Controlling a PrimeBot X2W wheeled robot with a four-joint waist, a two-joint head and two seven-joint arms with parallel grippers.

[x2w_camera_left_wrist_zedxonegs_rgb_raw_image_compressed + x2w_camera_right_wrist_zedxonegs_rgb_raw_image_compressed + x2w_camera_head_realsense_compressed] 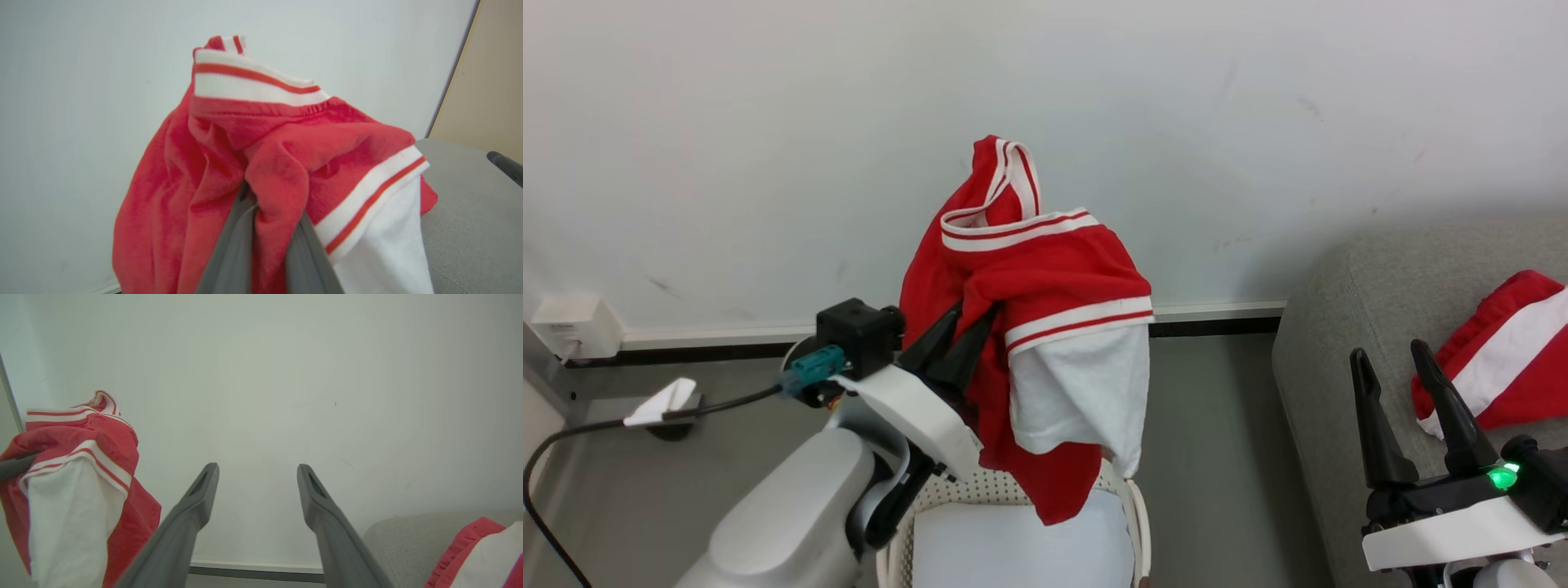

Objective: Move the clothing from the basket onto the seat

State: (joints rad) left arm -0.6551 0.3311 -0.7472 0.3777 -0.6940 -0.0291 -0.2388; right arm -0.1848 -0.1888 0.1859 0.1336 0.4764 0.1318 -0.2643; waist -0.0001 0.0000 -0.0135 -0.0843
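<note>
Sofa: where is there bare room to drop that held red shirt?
Bare grey seat lies between its rounded left edge and the red-and-white garment already there. Crowded: that garment's side, with the open right tool before it.

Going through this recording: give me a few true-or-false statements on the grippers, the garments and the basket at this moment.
1. The left gripper has its jaws shut on a red garment. True.
2. The right gripper holds cloth. False: its jaws stand open and empty.
3. A second garment lies on the sofa. True.
4. Both garments lie on the sofa. False: the red garment hangs from the left gripper over the basket.
</note>
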